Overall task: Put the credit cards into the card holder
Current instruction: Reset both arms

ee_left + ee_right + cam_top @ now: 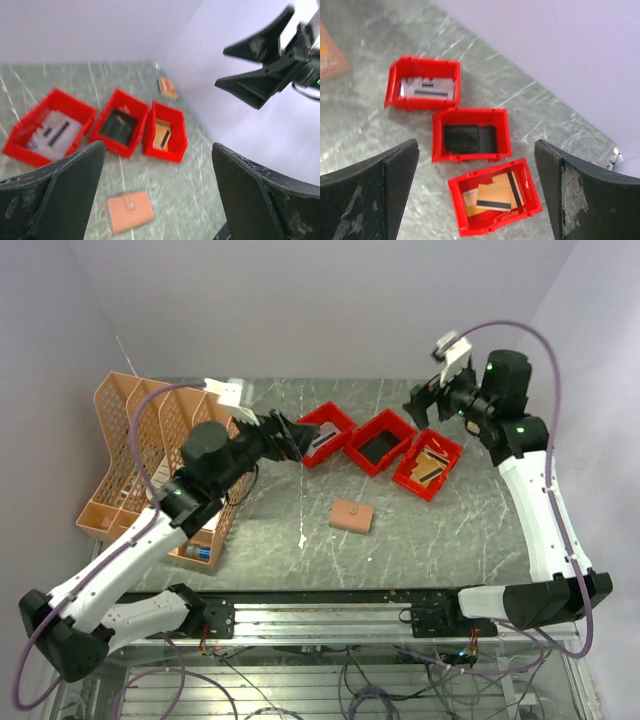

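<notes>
The tan card holder (352,515) lies closed and flat on the marble table, in front of three red bins; it also shows between my left fingers in the left wrist view (129,211). Whitish-grey credit cards with a dark stripe (427,89) lie in the left bin (328,435). Gold cards with dark stripes (495,195) lie in the right bin (428,464). My left gripper (300,440) (157,147) hangs open and empty above the left bin. My right gripper (414,407) (475,145) is open and empty, high over the bins' far right.
The middle bin (380,442) holds something black (470,139). A peach mesh file rack (150,450) stands at the table's left with a small item (197,552) in its front slot. A white scrap (302,538) lies near the front. Walls close in behind and on the right.
</notes>
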